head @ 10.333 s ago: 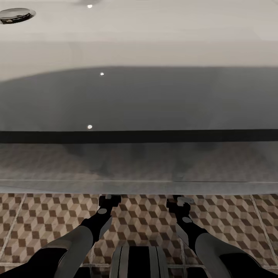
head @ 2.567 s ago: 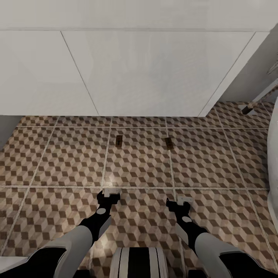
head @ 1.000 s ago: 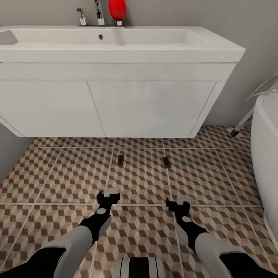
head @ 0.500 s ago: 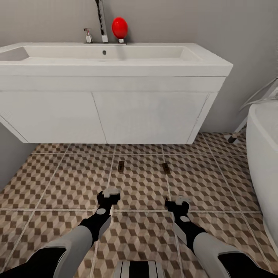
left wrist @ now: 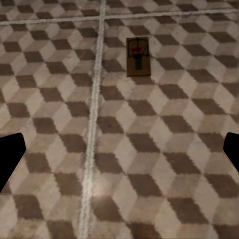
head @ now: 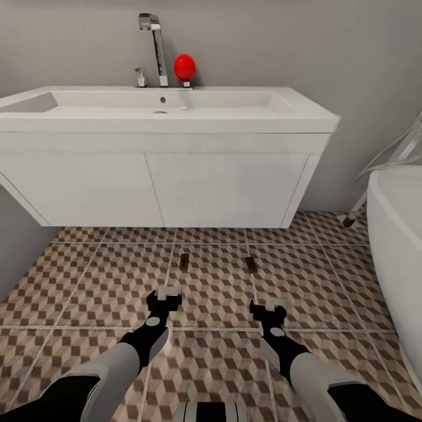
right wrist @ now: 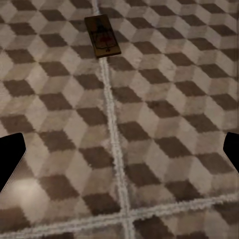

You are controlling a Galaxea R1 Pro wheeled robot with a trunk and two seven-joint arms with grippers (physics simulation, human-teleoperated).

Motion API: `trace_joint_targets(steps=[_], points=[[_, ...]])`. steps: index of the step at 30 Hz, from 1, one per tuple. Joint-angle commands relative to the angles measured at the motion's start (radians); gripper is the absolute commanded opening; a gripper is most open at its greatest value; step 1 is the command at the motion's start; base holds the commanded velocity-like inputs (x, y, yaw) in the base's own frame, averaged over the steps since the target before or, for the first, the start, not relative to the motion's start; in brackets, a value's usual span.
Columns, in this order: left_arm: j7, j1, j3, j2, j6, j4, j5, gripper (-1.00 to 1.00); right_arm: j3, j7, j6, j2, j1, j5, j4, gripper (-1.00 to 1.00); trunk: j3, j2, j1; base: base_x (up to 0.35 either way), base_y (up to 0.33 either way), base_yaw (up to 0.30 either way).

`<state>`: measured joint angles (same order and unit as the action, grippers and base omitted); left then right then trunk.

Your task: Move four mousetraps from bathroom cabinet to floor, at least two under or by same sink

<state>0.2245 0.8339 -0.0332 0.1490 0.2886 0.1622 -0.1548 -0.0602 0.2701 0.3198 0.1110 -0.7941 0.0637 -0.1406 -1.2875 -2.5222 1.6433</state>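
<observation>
Two small flat brown wooden mousetraps are lying on the bathroom floor (head: 88, 275) of large square tiles printed with brown, beige and white cubes. The left mousetrap (head: 184, 261) is sitting just beside a pale grout line, and in the left wrist view (left wrist: 138, 56) it is showing a dark wire frame and a reddish patch on its board. The right mousetrap (head: 250, 264) is resting on a grout line; the right wrist view (right wrist: 102, 36) is showing it slightly tilted, with the same dark metal and red mark. Both are lying just in front of the wide white rectangular sink (head: 176, 111) on its white wall-hung vanity, which is carrying a tall angular chrome tap (head: 155, 44) and a round red object (head: 184, 67). The left gripper (head: 164, 295) and right gripper (head: 268, 309) are hovering over the tiles, fingers spread apart and grasping nothing. A rounded white bathtub (head: 398, 246) is standing at the right.
</observation>
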Motion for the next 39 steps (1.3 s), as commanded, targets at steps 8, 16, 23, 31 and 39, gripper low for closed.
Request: trace_joint_targets(steps=[8, 16, 23, 31, 39], points=[[0.007, 0.001, -0.004, -0.001, 0.002, -0.001, -0.009, 1.0, -0.007, 0.001, 0.001, 0.0, -0.001, 0.007, 0.001, 1.0, 0.03, 0.002, -0.004, 0.0, 0.0, 0.0], [0.007, 0.001, -0.004, -0.001, 0.002, -0.002, -0.008, 1.0, -0.007, 0.0, -0.006, 0.0, -0.001, 0.007, 0.001, 1.0, 0.061, 0.004, -0.007, 0.0, 0.0, 0.0], [0.008, 0.001, -0.004, 0.0, 0.002, -0.003, -0.007, 1.0, -0.007, 0.0, -0.009, -0.001, -0.001, 0.007, 0.0, 1.0, 0.088, 0.005, -0.01, 0.0, 0.0, 0.0], [0.011, 0.001, -0.004, -0.001, 0.001, -0.003, -0.004, 1.0, -0.009, -0.003, -0.01, -0.003, -0.001, 0.006, 0.0, 1.0, 0.119, 0.007, -0.014, 0.0, 0.0, 0.0], [0.014, 0.001, -0.004, -0.001, 0.0, -0.02, -0.003, 1.0, -0.011, -0.004, -0.009, -0.011, -0.001, 0.006, 0.0, 1.0, 0.15, 0.009, -0.018, 0.0, 0.0, 0.0]])
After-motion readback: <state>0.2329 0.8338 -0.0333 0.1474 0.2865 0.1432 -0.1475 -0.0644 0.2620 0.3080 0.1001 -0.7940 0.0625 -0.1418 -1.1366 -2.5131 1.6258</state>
